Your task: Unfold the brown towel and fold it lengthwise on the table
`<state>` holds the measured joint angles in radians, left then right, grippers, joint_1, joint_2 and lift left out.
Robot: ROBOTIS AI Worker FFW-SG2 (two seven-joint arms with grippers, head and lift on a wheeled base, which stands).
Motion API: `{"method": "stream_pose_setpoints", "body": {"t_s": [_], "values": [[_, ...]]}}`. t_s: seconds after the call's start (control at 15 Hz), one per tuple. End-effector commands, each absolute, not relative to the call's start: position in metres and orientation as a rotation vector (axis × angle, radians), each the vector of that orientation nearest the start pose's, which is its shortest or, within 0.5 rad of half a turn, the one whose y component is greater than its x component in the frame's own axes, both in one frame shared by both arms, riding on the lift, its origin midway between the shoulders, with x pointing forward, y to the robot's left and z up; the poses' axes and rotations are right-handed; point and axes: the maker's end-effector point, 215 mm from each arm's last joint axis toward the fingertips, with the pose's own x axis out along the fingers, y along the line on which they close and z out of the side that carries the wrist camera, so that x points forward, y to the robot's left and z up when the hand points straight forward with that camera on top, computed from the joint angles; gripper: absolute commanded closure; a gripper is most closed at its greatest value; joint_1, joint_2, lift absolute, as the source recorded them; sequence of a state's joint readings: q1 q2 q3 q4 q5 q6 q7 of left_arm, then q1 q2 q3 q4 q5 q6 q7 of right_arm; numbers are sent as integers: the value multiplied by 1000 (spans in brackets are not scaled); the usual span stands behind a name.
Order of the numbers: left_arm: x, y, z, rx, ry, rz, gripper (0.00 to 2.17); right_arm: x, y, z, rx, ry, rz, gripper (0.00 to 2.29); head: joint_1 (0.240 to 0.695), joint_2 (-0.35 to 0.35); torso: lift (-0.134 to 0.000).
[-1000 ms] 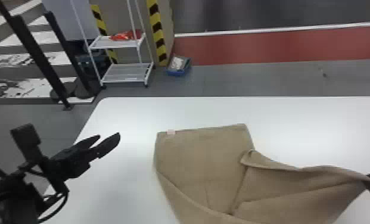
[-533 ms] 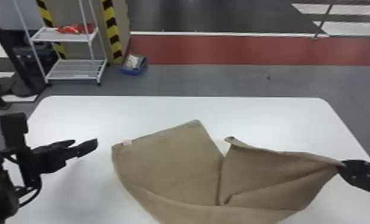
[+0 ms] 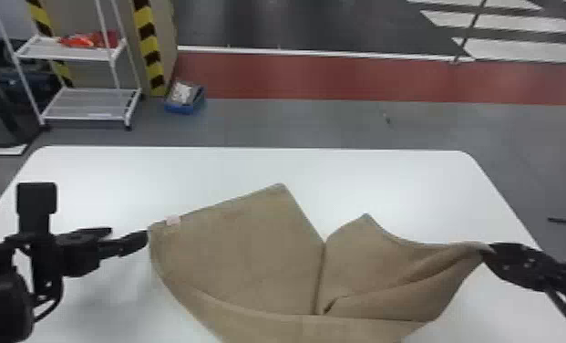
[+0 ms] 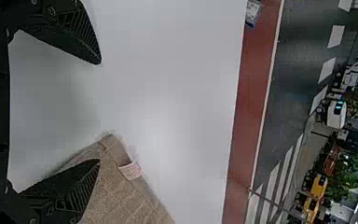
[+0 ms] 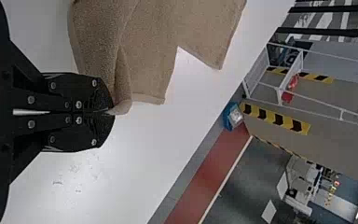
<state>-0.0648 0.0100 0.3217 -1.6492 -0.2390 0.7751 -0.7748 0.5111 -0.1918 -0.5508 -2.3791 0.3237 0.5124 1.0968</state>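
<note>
The brown towel (image 3: 245,255) lies partly spread on the white table (image 3: 231,166), with folds running toward its right side. My left gripper (image 3: 129,235) is at the towel's left corner, near the pale tag (image 3: 172,220). In the left wrist view the left gripper (image 4: 98,112) has its fingers wide apart, one of them over the towel (image 4: 121,196) beside the tag. On the right, my right gripper (image 3: 489,253) holds a corner of the towel, pulled out to the side. The right wrist view has the right gripper (image 5: 112,112) shut on that bunched corner.
Beyond the table's far edge (image 3: 249,147) stand a white wire shelf (image 3: 85,102) and a blue box (image 3: 185,98) on the floor. Bare table surface lies behind the towel and on its left.
The head view has swung to the right. My left gripper is now closer to the towel's tagged corner. The towel's raised right part has opened somewhat, with the right gripper still holding it.
</note>
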Motion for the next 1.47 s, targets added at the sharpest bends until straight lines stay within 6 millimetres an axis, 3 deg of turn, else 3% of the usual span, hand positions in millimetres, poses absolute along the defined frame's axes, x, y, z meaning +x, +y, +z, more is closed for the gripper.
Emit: {"method": "stream_pose_setpoints", "body": {"t_s": [0.0,0.27,0.4,0.53,0.73,0.8,0.87,1.07,1.27,1.4], "values": [[527,268,-474,-127,644,-360,147,362,-362,-327,-471,513,485,1659,695,-98,-110],[532,231,-473,-69,635,-418,178,360,-364,-329,-464,515,483,1656,695,-132,-110],[533,221,-483,0,659,-427,245,360,-364,-330,-463,514,485,1656,695,-155,-110],[533,220,-487,73,665,-430,626,360,-365,-331,-465,514,485,1656,695,-170,-110],[538,221,-473,93,603,-457,1652,368,-370,-331,-467,497,477,1659,695,-183,-110],[539,226,-470,92,596,-437,1990,379,-373,-329,-456,481,464,1659,695,-185,-110],[541,233,-464,90,583,-413,2091,394,-373,-326,-438,466,455,1659,695,-185,-110],[555,273,-440,73,550,-305,2091,459,-375,-306,-400,409,407,1659,695,-154,-110],[567,316,-417,10,535,-217,2091,542,-367,-283,-420,404,328,1656,695,-110,-110],[557,353,-407,-69,542,-145,2088,582,-361,-254,-430,356,287,1659,695,-75,-110]]}}
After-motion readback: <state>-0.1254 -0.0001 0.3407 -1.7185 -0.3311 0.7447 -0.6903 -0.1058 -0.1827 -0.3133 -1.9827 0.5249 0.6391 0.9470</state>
